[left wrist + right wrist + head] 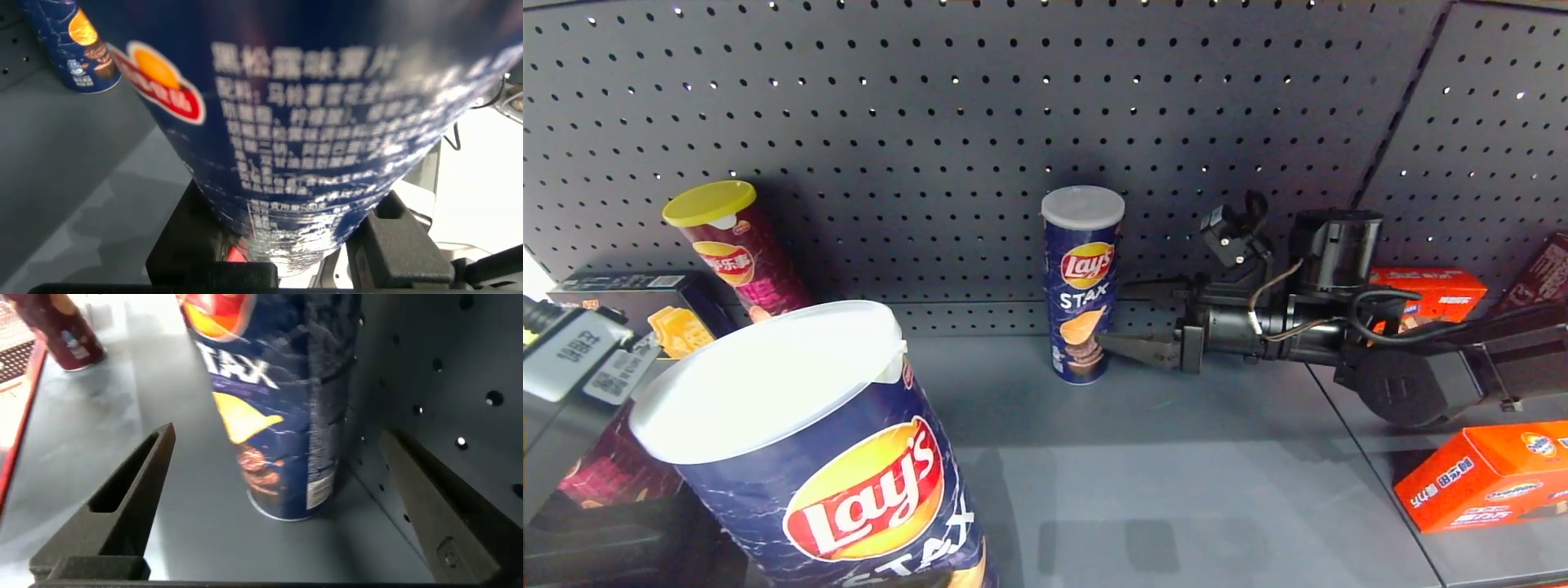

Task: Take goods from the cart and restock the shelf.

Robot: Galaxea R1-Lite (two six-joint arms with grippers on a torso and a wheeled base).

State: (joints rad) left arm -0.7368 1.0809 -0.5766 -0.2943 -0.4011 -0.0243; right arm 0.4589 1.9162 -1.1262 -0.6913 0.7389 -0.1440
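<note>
On shelf (1176, 457), standing can (1082, 286) upright — held can (809, 457) tilted

Shelf deck (1176, 457): painted sheet metal, grey, matt and smooth; a faint sheen is picked up near the front. Back panel (931, 122): perforated metal, finished in the same matt dark coat. Rear blue can (1082, 286): wrapped in a glossy printed skin and capped with frosted plastic, satin. Front blue can (833, 457): same glossy wrap, with highlights seen across the print; white plastic lid, matt. Maroon can (739, 253): glossy wrap, yellow plastic lid. Orange box (1486, 474): printed card, glossy. Right gripper (1115, 314) fingers (122, 506): matt black, plastic-looking, slightly grainy. Material under the can wraps cannot be told.
</note>
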